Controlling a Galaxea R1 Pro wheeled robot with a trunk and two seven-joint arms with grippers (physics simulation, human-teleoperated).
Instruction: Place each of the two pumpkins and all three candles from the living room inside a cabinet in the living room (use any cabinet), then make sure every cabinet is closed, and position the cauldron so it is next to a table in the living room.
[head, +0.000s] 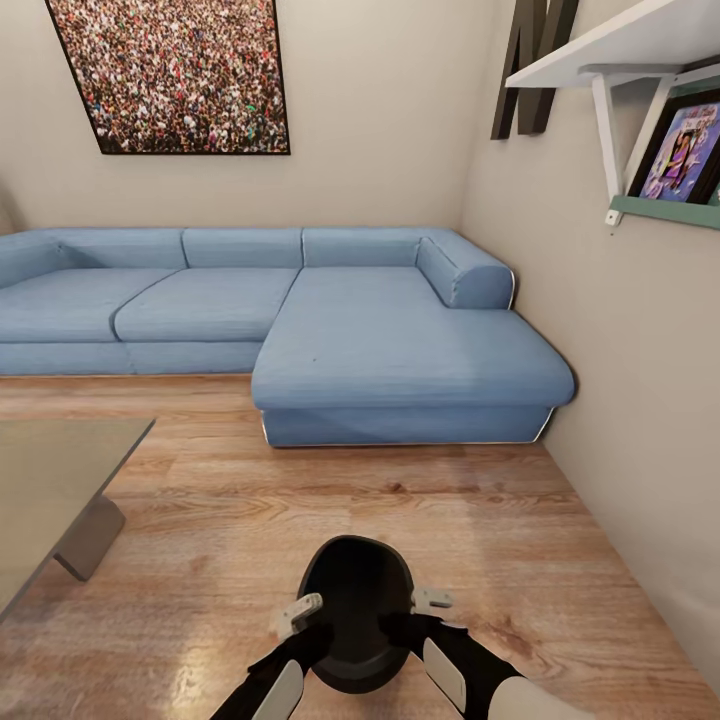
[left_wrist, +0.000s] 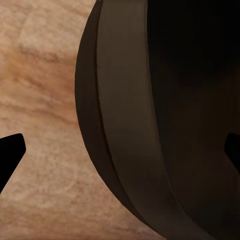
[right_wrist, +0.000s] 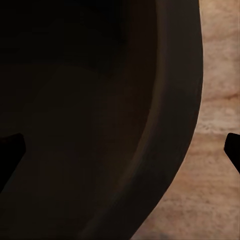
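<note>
A: Which step is this?

B: The cauldron one, I'd judge. The round black wide-mouthed cauldron (head: 356, 612) sits between both hands above the wood floor (head: 400, 520). The left hand (head: 298, 612) and right hand (head: 432, 600) each straddle its rim, spread wide.

A: Next?

B: Carry it left to the glossy glass-topped counter (head: 50, 470) and set it down just beside it.

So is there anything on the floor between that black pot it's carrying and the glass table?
Nothing visible. The cauldron sits between the left gripper and right gripper, and only bare wood floor lies between it and the table off to the robot's left.
</note>
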